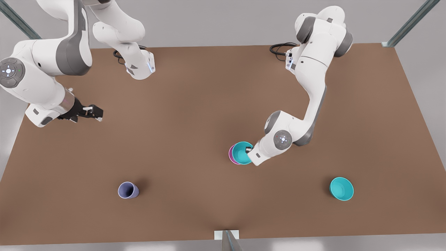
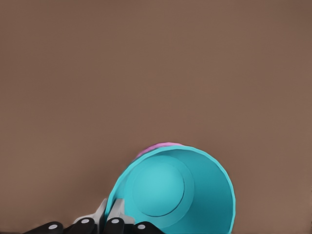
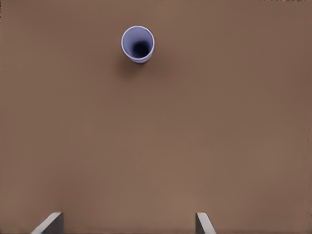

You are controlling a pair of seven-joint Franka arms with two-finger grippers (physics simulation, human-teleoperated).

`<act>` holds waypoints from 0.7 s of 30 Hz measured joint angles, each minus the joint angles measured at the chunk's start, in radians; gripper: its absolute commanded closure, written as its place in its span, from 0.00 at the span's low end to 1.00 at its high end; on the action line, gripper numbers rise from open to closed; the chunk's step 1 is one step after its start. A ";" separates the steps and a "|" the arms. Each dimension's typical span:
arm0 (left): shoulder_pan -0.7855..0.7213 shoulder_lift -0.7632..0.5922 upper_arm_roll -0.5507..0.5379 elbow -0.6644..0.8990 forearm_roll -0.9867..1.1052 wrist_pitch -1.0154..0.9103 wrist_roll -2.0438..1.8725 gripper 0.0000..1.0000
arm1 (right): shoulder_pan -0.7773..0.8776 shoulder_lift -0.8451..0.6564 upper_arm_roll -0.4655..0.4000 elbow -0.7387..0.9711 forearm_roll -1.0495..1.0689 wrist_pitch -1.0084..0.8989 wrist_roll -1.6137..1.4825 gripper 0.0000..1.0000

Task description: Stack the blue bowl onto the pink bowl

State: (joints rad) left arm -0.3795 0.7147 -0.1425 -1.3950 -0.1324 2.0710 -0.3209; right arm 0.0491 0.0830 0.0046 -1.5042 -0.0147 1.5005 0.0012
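Left pincer (image 2: 111,214) pinched on the rim of the smooth teal blue bowl (image 1: 242,152), held just above the glossy pink bowl (image 1: 231,154) mid-desk (image 1: 195,115). Right pincer (image 1: 93,112) spread wide, idle high above the matte brown desk, at the front view's left

the blue bowl (image 1: 241,152) is a small, smooth teal-turquoise round bowl with a flat circular floor, open side up, near the middle of the brown table. it is held over the pink bowl (image 1: 231,154), covering it almost wholly. of the pink one, a plain magenta bowl, just a thin crescent of rim peeks out on the front view's left of the teal rim (image 2: 158,147).
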 measured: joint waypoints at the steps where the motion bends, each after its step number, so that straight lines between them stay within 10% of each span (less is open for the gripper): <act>1: -0.005 0.001 0.000 0.000 0.001 -0.003 -0.020 0.79 | 0.002 0.000 0.000 0.000 0.000 -0.001 -0.010 0.00; 20: -0.020 0.039 -0.006 0.000 0.002 -0.021 -0.244 0.76 | 0.009 0.011 0.000 0.000 -0.001 -0.006 -0.124 0.00; 21: -0.021 0.040 -0.006 0.000 0.000 -0.020 -0.249 0.00 | 0.009 0.011 0.000 -0.001 -0.001 -0.006 -0.128 0.00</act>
State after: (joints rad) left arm -0.4001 0.7550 -0.1486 -1.3954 -0.1327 2.0508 -0.5702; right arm 0.0583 0.0945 0.0047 -1.5050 -0.0158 1.4947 -0.1263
